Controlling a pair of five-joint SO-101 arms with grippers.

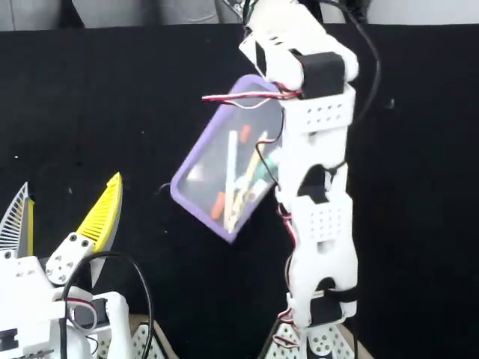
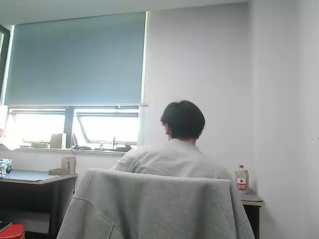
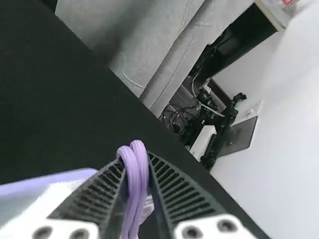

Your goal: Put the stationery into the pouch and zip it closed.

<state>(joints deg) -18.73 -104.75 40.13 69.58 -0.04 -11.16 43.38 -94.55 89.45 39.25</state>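
Your right hand (image 3: 133, 169) is clenched on the purple loop (image 3: 132, 149) of the pouch (image 1: 217, 172). The pouch is held tilted over the black bench (image 1: 90, 97) with the stationery (image 1: 241, 179) inside. That arm stretches far out across the bench. At the near left corner your left hand (image 1: 69, 187) stands released, fingers spread, well apart from the pouch.

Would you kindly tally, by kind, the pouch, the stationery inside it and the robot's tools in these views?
Clear plastic pouch with a purple rim: 1
Coloured pens and markers inside it: at least 4; they overlap
Tools: 2 (left tool, open; right tool, shut on the pouch)
Total: at least 7
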